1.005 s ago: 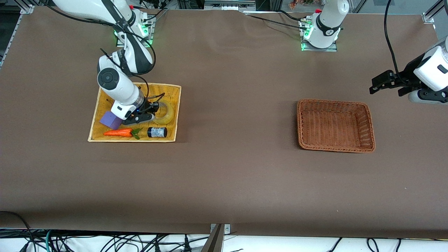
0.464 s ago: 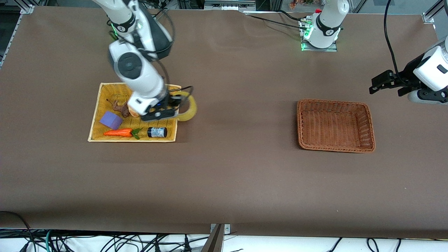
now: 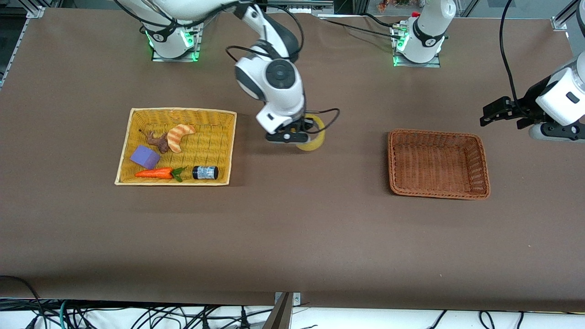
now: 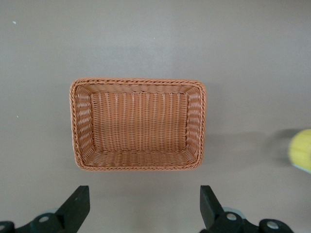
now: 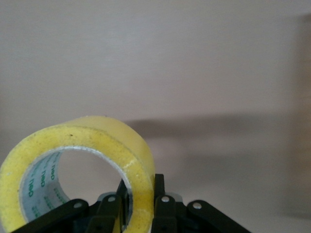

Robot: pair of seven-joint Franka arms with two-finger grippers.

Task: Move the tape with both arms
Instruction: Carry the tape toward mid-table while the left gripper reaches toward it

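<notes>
Front view: brown table (image 3: pixel 292 237); right hand (image 3: pixel 292 135) pinching tape (image 3: pixel 315 137) above it; left hand (image 3: pixel 496 111) spread.

Green print on the inner core of the tape (image 5: pixel 73 160); letters partly legible, apparently "neo", repeated around the core.

Brown cloth-covered desk (image 3: pixel 292 237) fills frame under even overhead light; aluminium frame rails (image 3: pixel 32 11) at corners along edge where bases stand; tangle of black cables (image 3: pixel 137 315) on pale floor below edge nearest front camera; metal bracket (image 3: pixel 285 301) at that edge's middle.
</notes>
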